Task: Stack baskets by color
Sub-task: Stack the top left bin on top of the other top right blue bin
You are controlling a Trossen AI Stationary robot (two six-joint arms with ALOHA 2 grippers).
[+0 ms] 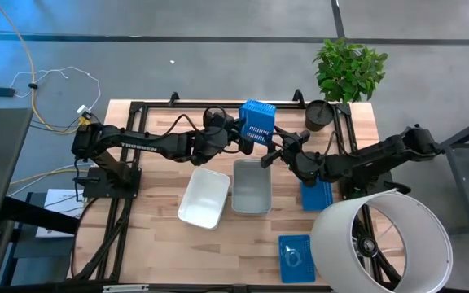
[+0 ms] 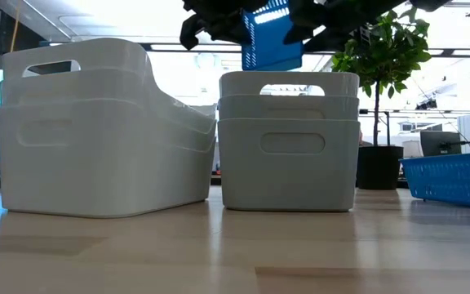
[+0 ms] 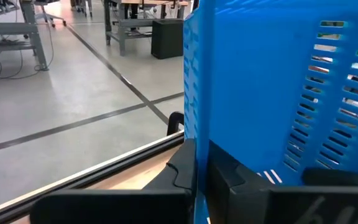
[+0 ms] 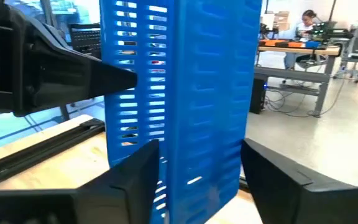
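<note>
Overhead, the blue basket hangs above the bench, behind the grey basket. The left gripper pinches its wall with fingers closed tight. The right gripper straddles the opposite side, fingers spread wide around it. A white basket sits beside the grey one.

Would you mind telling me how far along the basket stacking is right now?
Done: white stack and grey stack sit nested. In hand: the left claw holds a raised blue basket, with the right claw open around it. Left: two blue baskets lie apart, unstacked.
</note>
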